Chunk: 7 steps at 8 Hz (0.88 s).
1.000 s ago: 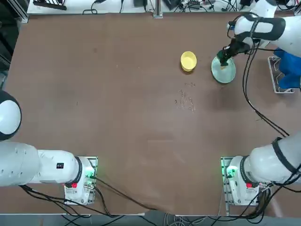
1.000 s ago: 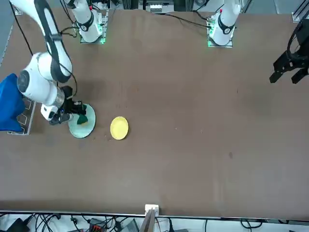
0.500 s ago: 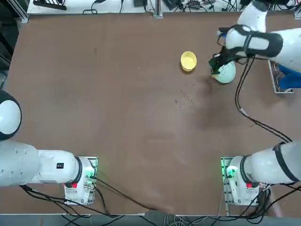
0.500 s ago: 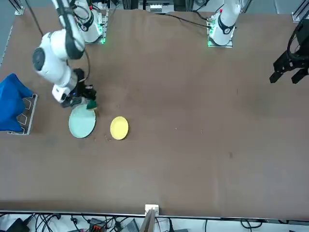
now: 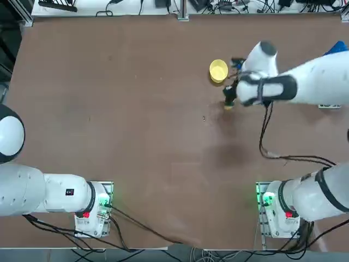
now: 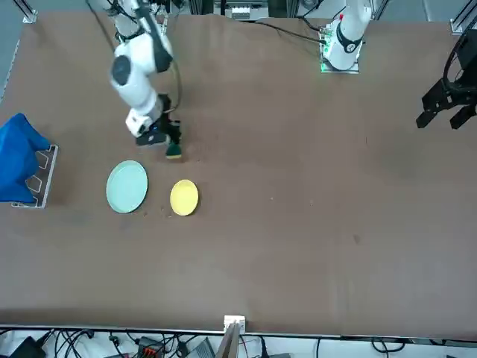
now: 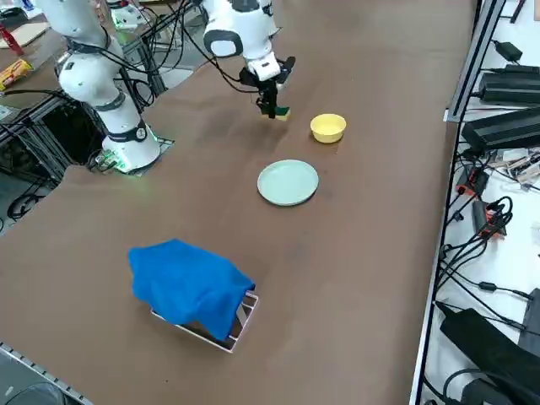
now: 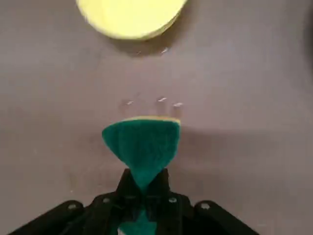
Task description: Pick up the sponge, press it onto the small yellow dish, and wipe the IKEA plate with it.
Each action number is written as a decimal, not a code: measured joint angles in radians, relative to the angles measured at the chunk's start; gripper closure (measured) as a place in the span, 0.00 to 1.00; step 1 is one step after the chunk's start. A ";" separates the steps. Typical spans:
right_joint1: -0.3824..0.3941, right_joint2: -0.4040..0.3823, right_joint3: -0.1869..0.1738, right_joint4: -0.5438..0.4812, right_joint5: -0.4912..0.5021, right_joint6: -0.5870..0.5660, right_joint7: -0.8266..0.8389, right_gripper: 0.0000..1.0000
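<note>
**Gripping the sponge beside the yellow dish, clear of both dishes**

Hanging over bare brown desk (image 5: 136,136), the right claw (image 8: 143,188) is clamped on the sponge (image 8: 141,147), pinching its green scouring face to a narrow point between the closed fingers; a thin yellow foam edge shows at the far end of the block. In the top view the claw (image 5: 229,100) sits just on the robot's side of the small yellow dish (image 5: 218,71), near it but apart from it.

The IKEA plate (image 6: 127,186) lies flat on the desk with nothing on it, next to the yellow dish (image 6: 184,198) and apart from it. From overhead the plate is hidden under the white forearm, so only the front and right side views show it whole (image 7: 288,182). The right side view also places the sponge (image 7: 281,111) between the arm's base side and the dish (image 7: 328,127), with the plate nearer the camera than either.

A few small pale specks (image 8: 161,101) lie on the desk between sponge and dish; only the wrist view shows them clearly. A blue cloth (image 7: 187,285) is draped over a small rack (image 6: 41,181) near the desk edge on the robot's right, well apart from the dishes. Nothing stands between the sponge and either dish. A black cable (image 5: 264,136) trails from the forearm down toward the arm's base.
</note>
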 joint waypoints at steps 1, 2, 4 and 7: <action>0.048 0.029 0.000 0.000 0.000 0.050 0.055 0.91; 0.087 0.062 -0.001 -0.001 0.000 0.108 0.100 0.91; 0.150 0.146 -0.001 0.000 0.000 0.232 0.176 0.91; 0.177 0.201 -0.006 0.008 0.000 0.301 0.205 0.82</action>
